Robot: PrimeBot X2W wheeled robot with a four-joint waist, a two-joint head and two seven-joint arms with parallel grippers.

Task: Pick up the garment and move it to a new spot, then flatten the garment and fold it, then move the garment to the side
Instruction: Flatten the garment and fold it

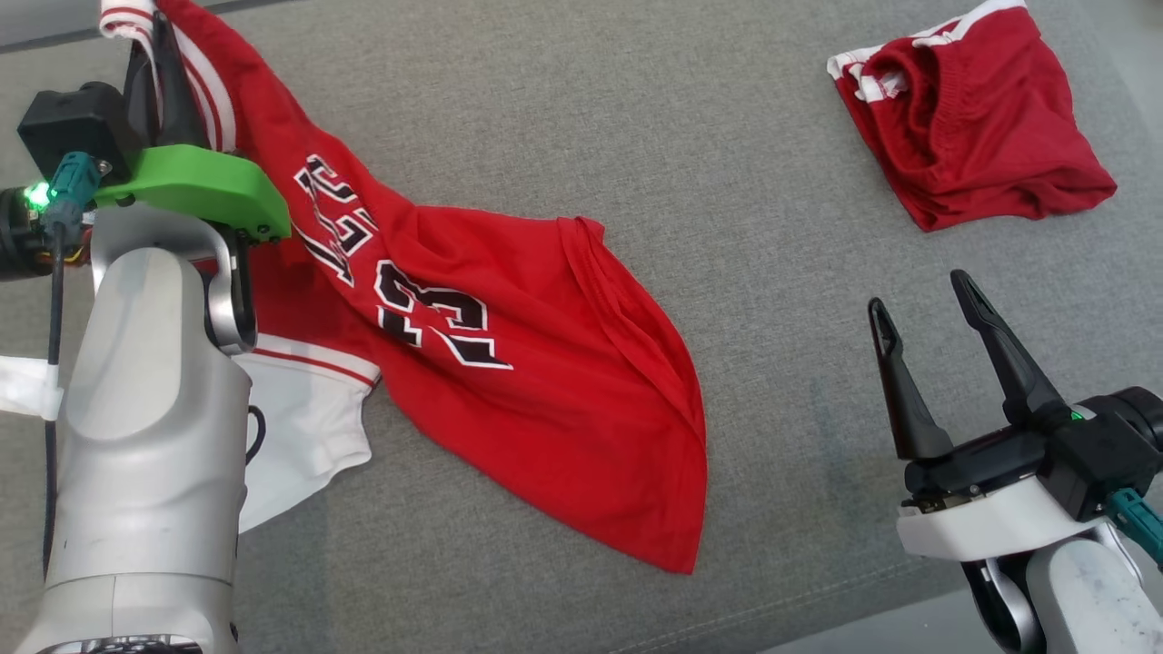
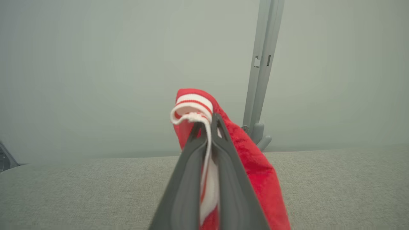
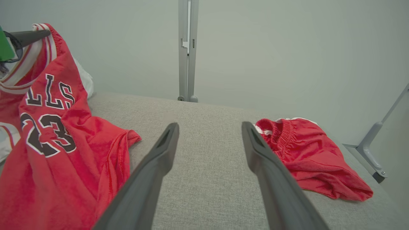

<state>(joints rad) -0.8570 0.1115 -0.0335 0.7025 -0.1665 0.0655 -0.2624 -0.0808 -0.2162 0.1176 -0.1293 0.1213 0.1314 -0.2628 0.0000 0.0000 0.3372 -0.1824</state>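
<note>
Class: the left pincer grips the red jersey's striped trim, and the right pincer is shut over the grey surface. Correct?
No: the right pincer is open, fingers spread, as the right wrist view shows. The left pincer does grip the red jersey's striped trim.

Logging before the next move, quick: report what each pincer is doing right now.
Left pincer: closed, holding the red fabric basketball jersey by its white striped trim.
Right pincer: open, holding nothing.

The garment was laid across the left of the tabletop, its far corner held up in the left tool. Its white sleeve was found at its near-left part. The shorts were placed at far right, and the right tool at near right, apart from both.
</note>
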